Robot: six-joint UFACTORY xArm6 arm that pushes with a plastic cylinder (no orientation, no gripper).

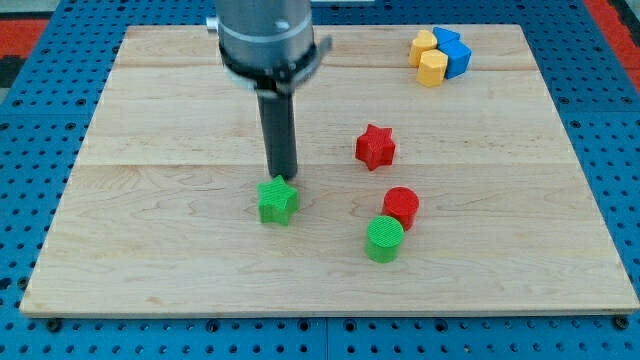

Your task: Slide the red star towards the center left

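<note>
The red star [375, 146] lies on the wooden board [150, 200], right of centre. My tip [283, 178] is at the end of the dark rod, well to the left of the red star and slightly lower in the view. It touches or sits just above the top edge of a green star [278, 202].
A red cylinder [401, 206] and a green cylinder [384, 238] sit touching, below the red star. Near the top right a yellow block [424, 47], a second yellow block [432, 68] and a blue block [453, 53] are clustered. Blue pegboard surrounds the board.
</note>
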